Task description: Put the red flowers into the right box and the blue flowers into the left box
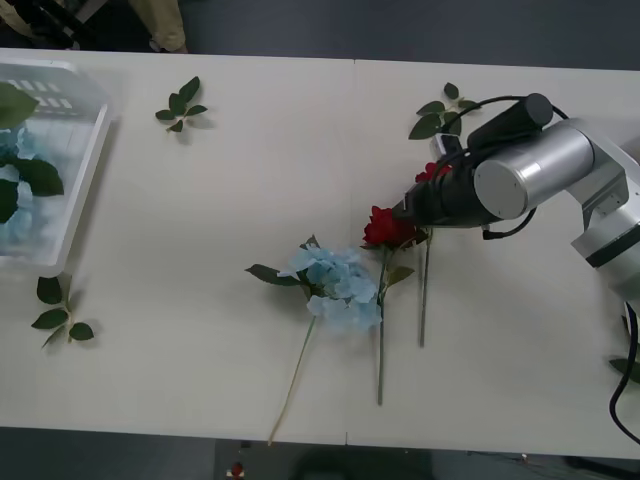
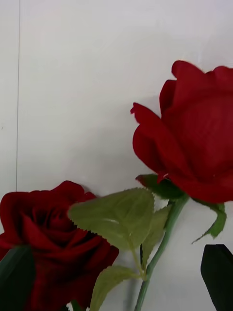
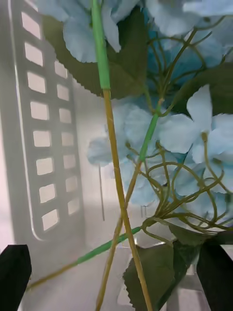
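Front view has the right gripper (image 1: 415, 205) poised just above two deep red artificial roses (image 1: 388, 229) lying beside the pale blue hydrangea stem (image 1: 335, 285) mid-table; its black fingers (image 2: 217, 272) stand apart, holding nothing. Likely step: picking a rose. Next, descend and close on one. Left gripper (image 3: 116, 277) hovers open over the slotted white tray (image 1: 85, 165) holding blue flowers.

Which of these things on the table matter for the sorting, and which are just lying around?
Job: two red flowers, blue flower, left box holding blue flowers, right gripper.
Lying about: leaf sprigs.
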Controlling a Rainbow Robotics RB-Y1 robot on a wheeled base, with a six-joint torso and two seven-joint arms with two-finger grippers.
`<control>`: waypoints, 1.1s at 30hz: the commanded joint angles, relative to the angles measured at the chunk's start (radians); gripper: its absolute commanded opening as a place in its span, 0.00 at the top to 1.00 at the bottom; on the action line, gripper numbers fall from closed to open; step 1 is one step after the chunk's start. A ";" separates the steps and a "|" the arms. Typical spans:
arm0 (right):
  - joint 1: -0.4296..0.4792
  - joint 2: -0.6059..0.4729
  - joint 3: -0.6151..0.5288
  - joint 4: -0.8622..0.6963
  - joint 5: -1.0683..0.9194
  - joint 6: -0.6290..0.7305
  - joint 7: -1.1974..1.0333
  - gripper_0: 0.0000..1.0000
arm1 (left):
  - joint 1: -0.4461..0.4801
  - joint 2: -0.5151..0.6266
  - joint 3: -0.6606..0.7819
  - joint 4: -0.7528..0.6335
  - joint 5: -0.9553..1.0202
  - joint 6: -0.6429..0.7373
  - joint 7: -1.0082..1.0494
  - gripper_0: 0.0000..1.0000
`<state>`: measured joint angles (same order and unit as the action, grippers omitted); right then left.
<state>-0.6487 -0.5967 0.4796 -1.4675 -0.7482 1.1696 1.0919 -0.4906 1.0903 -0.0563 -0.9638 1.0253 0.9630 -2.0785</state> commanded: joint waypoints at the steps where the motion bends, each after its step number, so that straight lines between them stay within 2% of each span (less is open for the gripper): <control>1: -0.023 -0.034 0.030 0.022 -0.008 -0.053 -0.004 0.00 | -0.017 0.022 0.101 -0.115 0.018 0.095 -0.011 0.00; 6: -0.032 -0.037 0.070 0.058 -0.008 -0.107 -0.003 0.00 | -0.016 0.022 0.200 -0.234 0.056 0.237 -0.009 0.00; 11: -0.042 -0.035 0.103 0.099 -0.011 -0.160 0.002 0.00 | -0.009 0.013 0.219 -0.319 0.248 0.327 0.006 0.00; 16: -0.049 -0.034 0.134 0.133 -0.013 -0.209 0.006 0.00 | 0.026 -0.073 0.250 -0.375 0.372 0.329 0.026 0.00; 17: -0.054 -0.029 0.142 0.150 -0.011 -0.223 0.010 0.00 | 0.060 -0.135 0.271 -0.435 0.380 0.329 0.040 0.00; 20: -0.065 -0.015 0.152 0.188 -0.013 -0.248 0.017 0.00 | 0.129 -0.231 0.291 -0.582 0.341 0.329 0.124 0.00; 24: -0.085 0.008 0.168 0.246 -0.002 -0.274 0.028 0.00 | 0.224 -0.357 0.289 -0.826 0.179 0.336 0.212 0.00; 30: -0.098 0.017 0.188 0.294 -0.002 -0.309 0.045 0.00 | 0.261 -0.504 0.227 -1.027 0.004 0.468 0.259 0.00; 32: -0.098 0.017 0.191 0.300 -0.003 -0.315 0.052 0.18 | 0.261 -0.547 0.187 -1.064 -0.039 0.511 0.261 0.00; 33: -0.098 0.017 0.191 0.300 -0.003 -0.315 0.056 0.31 | 0.261 -0.567 0.159 -1.079 -0.062 0.528 0.264 0.00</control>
<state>-0.7457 -0.5829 0.6540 -1.1814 -0.7532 0.8542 1.1067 -0.2096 0.5505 0.1541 -1.9836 1.0001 1.4587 -1.8304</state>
